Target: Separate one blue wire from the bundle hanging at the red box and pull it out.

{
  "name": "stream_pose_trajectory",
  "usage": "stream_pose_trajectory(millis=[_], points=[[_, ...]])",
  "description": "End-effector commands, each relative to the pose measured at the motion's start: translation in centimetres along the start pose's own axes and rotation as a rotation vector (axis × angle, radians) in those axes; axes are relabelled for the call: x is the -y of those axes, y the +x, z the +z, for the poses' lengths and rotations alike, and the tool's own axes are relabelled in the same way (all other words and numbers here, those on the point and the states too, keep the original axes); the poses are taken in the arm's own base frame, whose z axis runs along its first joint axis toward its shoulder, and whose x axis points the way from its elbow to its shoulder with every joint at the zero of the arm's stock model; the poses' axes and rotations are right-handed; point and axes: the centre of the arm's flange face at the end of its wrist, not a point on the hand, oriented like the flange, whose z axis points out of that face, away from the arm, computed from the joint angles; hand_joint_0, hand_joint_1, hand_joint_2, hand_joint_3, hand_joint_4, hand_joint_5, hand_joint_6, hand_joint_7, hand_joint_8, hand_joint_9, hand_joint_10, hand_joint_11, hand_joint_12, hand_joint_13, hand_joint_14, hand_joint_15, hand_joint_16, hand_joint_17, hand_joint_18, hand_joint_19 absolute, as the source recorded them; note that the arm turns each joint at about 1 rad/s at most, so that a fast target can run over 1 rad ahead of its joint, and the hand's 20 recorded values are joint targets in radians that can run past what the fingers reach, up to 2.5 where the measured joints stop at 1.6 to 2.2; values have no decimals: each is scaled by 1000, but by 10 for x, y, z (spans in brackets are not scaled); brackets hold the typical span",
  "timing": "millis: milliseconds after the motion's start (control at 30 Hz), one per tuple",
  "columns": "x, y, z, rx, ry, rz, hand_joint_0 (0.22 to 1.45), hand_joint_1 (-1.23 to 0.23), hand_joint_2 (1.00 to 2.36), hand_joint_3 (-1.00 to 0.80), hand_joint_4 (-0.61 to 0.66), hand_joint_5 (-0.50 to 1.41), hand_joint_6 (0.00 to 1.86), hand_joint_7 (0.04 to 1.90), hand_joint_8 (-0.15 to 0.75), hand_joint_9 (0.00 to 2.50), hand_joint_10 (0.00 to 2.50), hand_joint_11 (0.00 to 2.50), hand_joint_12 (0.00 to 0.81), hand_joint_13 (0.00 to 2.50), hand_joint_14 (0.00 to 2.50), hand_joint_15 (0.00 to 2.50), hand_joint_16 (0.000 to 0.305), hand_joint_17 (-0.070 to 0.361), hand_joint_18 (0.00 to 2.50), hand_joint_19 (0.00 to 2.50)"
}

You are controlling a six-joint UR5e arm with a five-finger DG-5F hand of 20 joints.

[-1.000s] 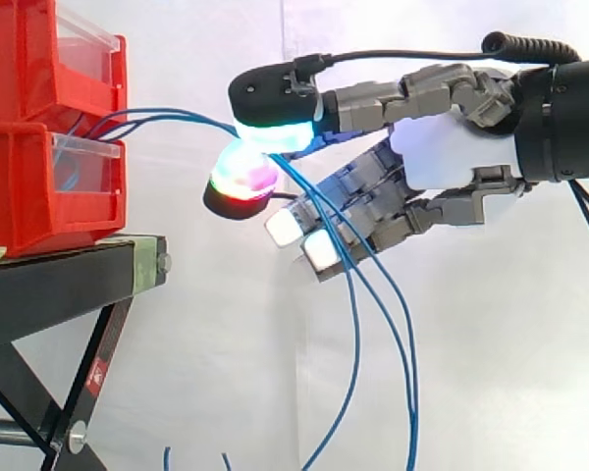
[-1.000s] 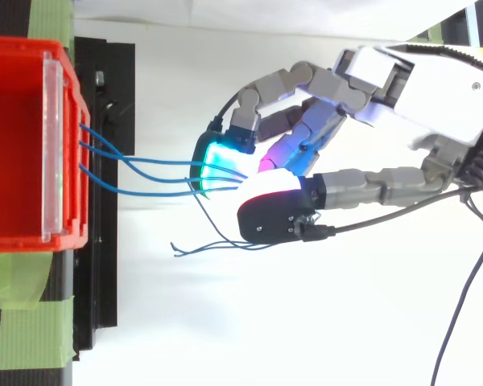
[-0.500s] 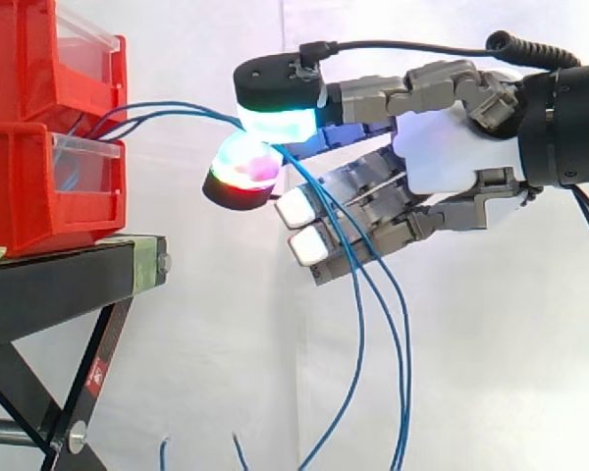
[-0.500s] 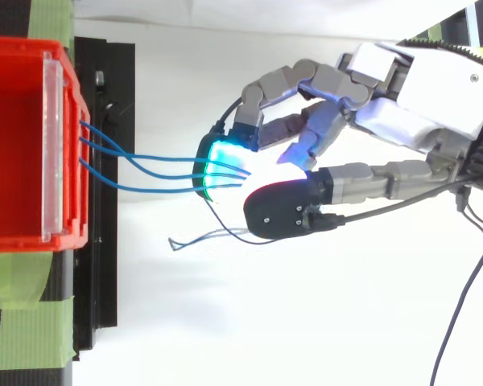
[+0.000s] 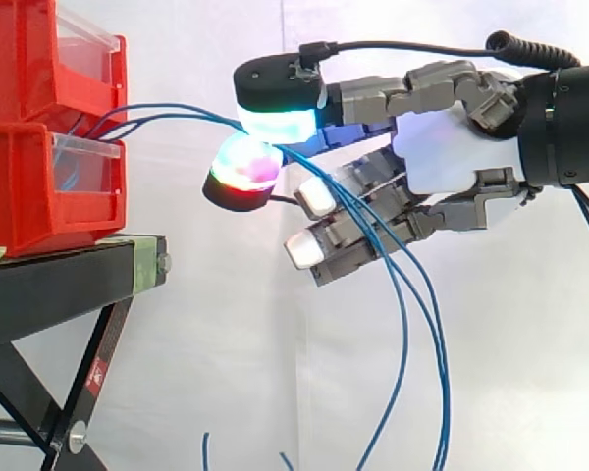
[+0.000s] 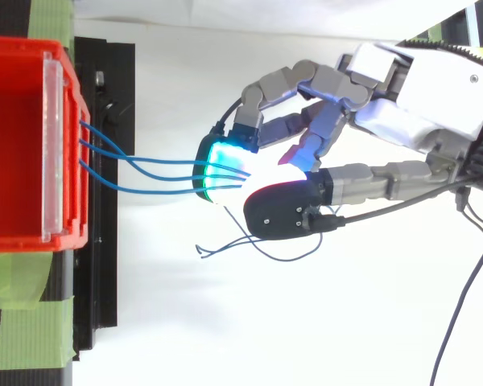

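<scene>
The hand (image 5: 452,162) pinches the blue wires (image 5: 177,113) between two glowing pads (image 5: 243,169), near the red bins (image 5: 39,186); from there they droop over its other fingers.

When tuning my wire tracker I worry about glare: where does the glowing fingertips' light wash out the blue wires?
Top view: the blue wires read clearly from the red bin until the hand's cyan pad, where white glow swallows them. Side view: the glow tints them only between the pads; below, they stand out against the white curtain.
</scene>
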Motion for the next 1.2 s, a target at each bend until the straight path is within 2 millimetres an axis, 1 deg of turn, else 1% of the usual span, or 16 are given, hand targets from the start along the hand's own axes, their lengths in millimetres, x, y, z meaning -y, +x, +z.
stream_pose_trajectory(millis=[0,100,167,400,467,600,667,700,733,767,867,933,1000,1100,1133,1167], points=[[0,-1,0,2,1,-4,611,-709,1017,-65,40,-160,918,872,515,1497,18,618,478,1102,11,336,36,81,699,61],[0,-1,0,0,0,-6,612,-707,1017,-64,36,-161,918,871,498,1500,22,691,479,1111,12,372,36,81,701,76],[0,-1,0,0,0,-9,612,-705,1018,-66,31,-162,920,868,488,1525,23,817,482,1127,14,429,36,81,709,85],[1,-2,1,2,1,-15,613,-700,1019,-68,30,-165,921,865,462,1591,26,1055,480,1172,19,570,36,81,726,115],[1,-2,1,2,1,-15,614,-697,1019,-73,26,-166,921,867,441,1600,24,1148,490,1205,20,709,37,84,751,166],[1,-3,1,3,1,-15,616,-695,1020,-81,26,-170,923,858,417,1597,25,1244,488,1246,25,943,41,92,809,258],[1,-3,1,3,1,-15,617,-692,1020,-84,25,-171,923,857,389,1585,26,1334,471,1297,25,1149,45,102,929,386],[1,-3,1,2,1,-15,617,-691,1020,-80,21,-171,923,857,385,1581,24,1367,471,1311,23,1194,45,102,928,416],[1,-3,1,2,1,-16,617,-690,1021,-81,19,-172,924,854,379,1571,23,1391,450,1351,18,1319,47,107,998,515],[1,-3,1,3,1,-18,618,-689,1021,-83,17,-172,924,854,373,1562,22,1429,450,1364,18,1386,48,109,1019,555],[1,-3,1,6,2,-44,618,-690,1021,-81,22,-172,924,842,373,1525,19,1450,429,1407,6,1637,51,115,1097,702],[1,-3,1,6,2,-55,618,-691,1021,-80,25,-171,923,842,369,1499,19,1457,421,1422,0,1723,52,118,1132,747],[0,-5,1,11,2,-64,618,-692,1021,-80,31,-171,923,840,372,1481,16,1451,415,1383,242,1683,53,120,1156,794],[2,-5,1,9,8,-72,619,-692,1021,-83,30,-171,923,837,364,1473,15,1485,416,1350,426,1674,54,121,1186,849],[3,-6,0,8,15,-77,619,-692,1021,-83,29,-171,923,834,363,1474,15,1471,414,1330,547,1644,54,121,1191,867],[2,-6,0,7,17,-78,619,-692,1021,-83,33,-171,923,843,364,1472,15,1490,416,1324,606,1628,54,121,1199,885]])
